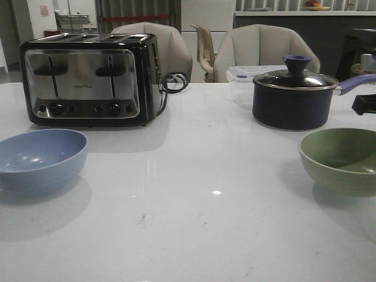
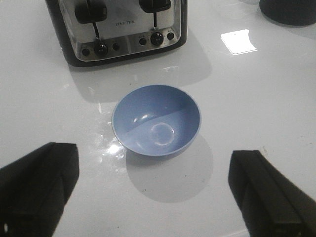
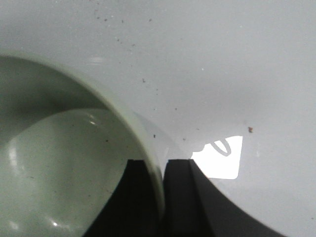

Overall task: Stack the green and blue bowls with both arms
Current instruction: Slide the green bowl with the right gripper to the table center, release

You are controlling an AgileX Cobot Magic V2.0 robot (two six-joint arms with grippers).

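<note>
The dusty blue bowl (image 1: 40,157) stands upright on the white table at the front left. In the left wrist view it (image 2: 156,120) lies just ahead of my left gripper (image 2: 154,170), which is open wide, empty and apart from the bowl. The sage green bowl (image 1: 341,158) is at the front right. In the right wrist view my right gripper (image 3: 162,165) is shut on the green bowl's rim (image 3: 153,163), with one finger (image 3: 133,197) inside the bowl and the other outside. Only a small part of my right arm shows in the front view, at the right edge.
A black and chrome toaster (image 1: 91,79) stands at the back left, just beyond the blue bowl. A dark blue lidded saucepan (image 1: 294,97) stands at the back right, behind the green bowl. Chairs stand past the table's far edge.
</note>
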